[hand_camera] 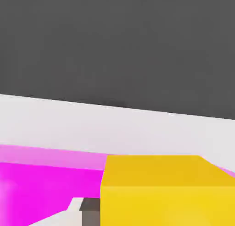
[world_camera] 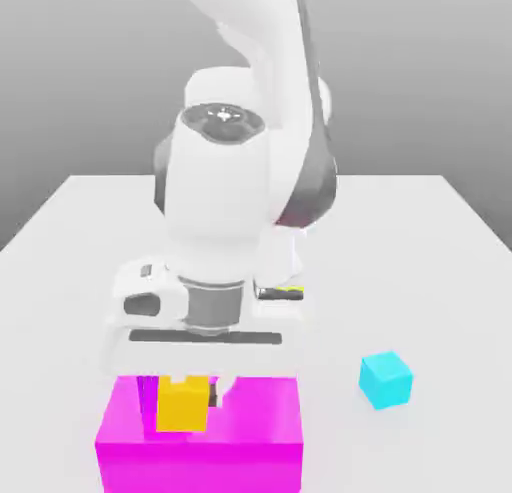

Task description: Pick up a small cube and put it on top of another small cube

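Orange cube (world_camera: 182,404) sits clamped in the gripper (world_camera: 184,396) above a magenta block (world_camera: 200,449), not yet stacked on the cyan cube (world_camera: 386,379) well apart.

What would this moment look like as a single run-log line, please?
orange cube: under hand, at magenta block | cyan cube: on table, bare | stack: pending

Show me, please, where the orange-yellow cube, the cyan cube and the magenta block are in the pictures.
orange-yellow cube (world_camera: 182,405), exterior view, on its front face.
cyan cube (world_camera: 386,381), exterior view, at the middle of its visible faces.
magenta block (world_camera: 250,461), exterior view, on its front face.
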### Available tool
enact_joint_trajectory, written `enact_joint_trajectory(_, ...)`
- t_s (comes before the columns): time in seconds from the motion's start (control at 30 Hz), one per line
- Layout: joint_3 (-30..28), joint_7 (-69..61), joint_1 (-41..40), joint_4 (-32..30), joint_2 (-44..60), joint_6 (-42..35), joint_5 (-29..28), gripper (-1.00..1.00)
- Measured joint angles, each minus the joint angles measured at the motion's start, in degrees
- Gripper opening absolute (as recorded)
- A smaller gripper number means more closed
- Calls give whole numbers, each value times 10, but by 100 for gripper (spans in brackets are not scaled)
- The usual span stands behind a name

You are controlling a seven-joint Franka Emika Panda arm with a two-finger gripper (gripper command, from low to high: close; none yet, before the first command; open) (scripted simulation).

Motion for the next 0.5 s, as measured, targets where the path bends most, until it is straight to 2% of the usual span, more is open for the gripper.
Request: enact_joint_trajectory(0.5,83,441,164,-111,-98,0,152,-100)
